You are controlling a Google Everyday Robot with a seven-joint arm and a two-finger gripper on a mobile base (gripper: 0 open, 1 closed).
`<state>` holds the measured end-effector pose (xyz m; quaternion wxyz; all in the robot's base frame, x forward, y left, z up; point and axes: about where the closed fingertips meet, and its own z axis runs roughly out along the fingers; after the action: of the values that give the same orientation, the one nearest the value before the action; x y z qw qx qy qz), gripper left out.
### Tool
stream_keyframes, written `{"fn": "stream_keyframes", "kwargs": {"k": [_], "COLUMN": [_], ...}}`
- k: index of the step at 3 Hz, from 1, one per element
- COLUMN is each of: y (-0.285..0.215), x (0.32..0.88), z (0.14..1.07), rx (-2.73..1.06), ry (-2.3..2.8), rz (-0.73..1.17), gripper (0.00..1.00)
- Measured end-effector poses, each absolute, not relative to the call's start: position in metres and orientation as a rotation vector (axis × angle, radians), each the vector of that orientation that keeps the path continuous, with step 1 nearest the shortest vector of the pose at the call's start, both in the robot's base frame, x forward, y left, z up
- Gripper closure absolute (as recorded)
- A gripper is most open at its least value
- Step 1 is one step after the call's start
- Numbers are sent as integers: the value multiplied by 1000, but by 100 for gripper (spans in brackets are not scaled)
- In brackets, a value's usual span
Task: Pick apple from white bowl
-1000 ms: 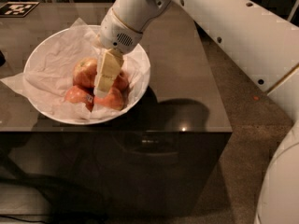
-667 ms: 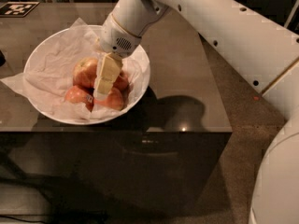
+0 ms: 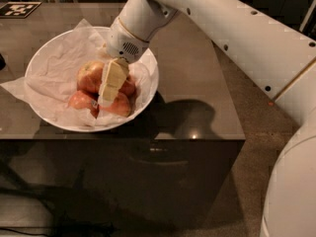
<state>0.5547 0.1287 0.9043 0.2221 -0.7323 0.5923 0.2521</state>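
Observation:
The white bowl [image 3: 89, 128] stands on the dark table, lined with crumpled white paper. The apple [image 3: 90, 74], the largest one, with a red-orange blush and a pale side, lies at the middle left of the pile. Three smaller, redder apples lie around it at the front left [image 3: 80, 100], front right [image 3: 121, 105] and right [image 3: 130, 87]. My gripper [image 3: 107, 98] reaches down into the bowl from the upper right. Its cream-coloured tip lies against the right side of the apple, among the smaller apples.
The dark glossy table [image 3: 197, 107] ends in a front edge just below the bowl and a right edge by the brown floor [image 3: 252, 147]. A black-and-white marker tag [image 3: 17, 9] lies at the back left. My white arm [image 3: 237, 38] spans the upper right.
The gripper stays down in the bowl by the apple in nearly the same place. The arm's upper part has shifted slightly. The apples have not moved.

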Motion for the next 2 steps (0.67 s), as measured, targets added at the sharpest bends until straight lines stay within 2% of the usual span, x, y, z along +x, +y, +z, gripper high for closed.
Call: {"fn": "stream_keyframes", "kwargs": {"k": [2], "y": [129], "x": [555], "z": [904], "rx": [-2023], "ry": [1636], "rz": [696], "gripper": [56]}}
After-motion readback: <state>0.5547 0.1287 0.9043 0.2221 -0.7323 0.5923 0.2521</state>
